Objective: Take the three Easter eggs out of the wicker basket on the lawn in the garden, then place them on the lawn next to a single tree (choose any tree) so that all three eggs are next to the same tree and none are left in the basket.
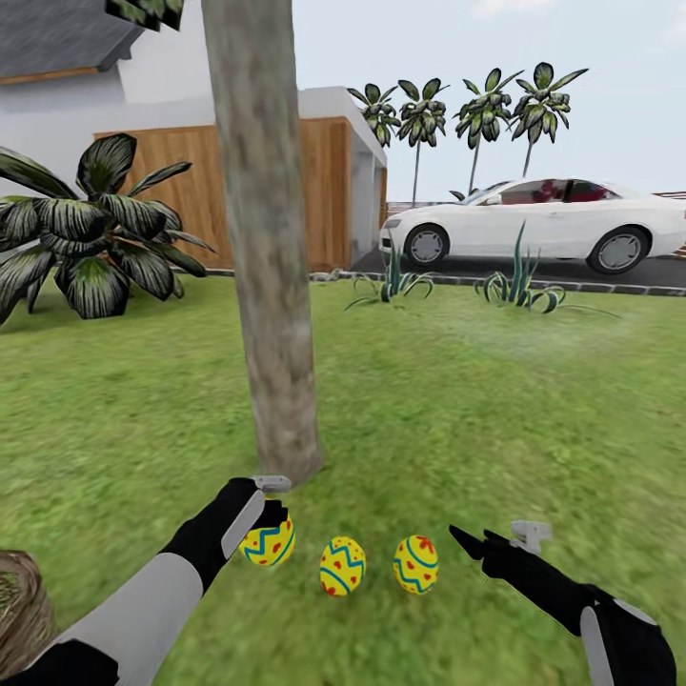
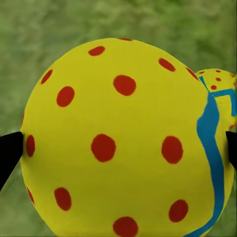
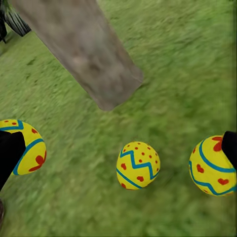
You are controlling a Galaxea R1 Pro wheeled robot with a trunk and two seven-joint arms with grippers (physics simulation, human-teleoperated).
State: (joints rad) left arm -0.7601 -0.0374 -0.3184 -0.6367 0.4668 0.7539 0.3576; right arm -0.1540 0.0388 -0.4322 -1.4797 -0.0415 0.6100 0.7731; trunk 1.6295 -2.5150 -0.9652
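Three yellow Easter eggs are in a row at the foot of the tree (image 1: 272, 286): a left egg (image 1: 271, 545) in my left gripper, and a middle egg (image 1: 342, 565) and a right egg (image 1: 416, 563) on the lawn. My left gripper (image 1: 270, 517) is closed on the left egg and holds it. In the left wrist view that red-dotted egg (image 2: 118, 138) spans the gap between the fingertips (image 2: 9, 153), with a second egg (image 2: 222, 84) behind it. My right gripper (image 1: 472, 539) is open and holds nothing, just right of the row. The right wrist view has the trunk (image 3: 84, 44) and the eggs (image 3: 138, 164). The wicker basket (image 1: 19, 600) is at the lower left.
A large dark-leaved plant (image 1: 95, 238) grows at the left. Spiky plants (image 1: 519, 286) line the lawn's far edge. Behind them are a white car (image 1: 543, 224) on the drive and a house with a wooden wall (image 1: 205, 191). Open grass lies to the right of the tree.
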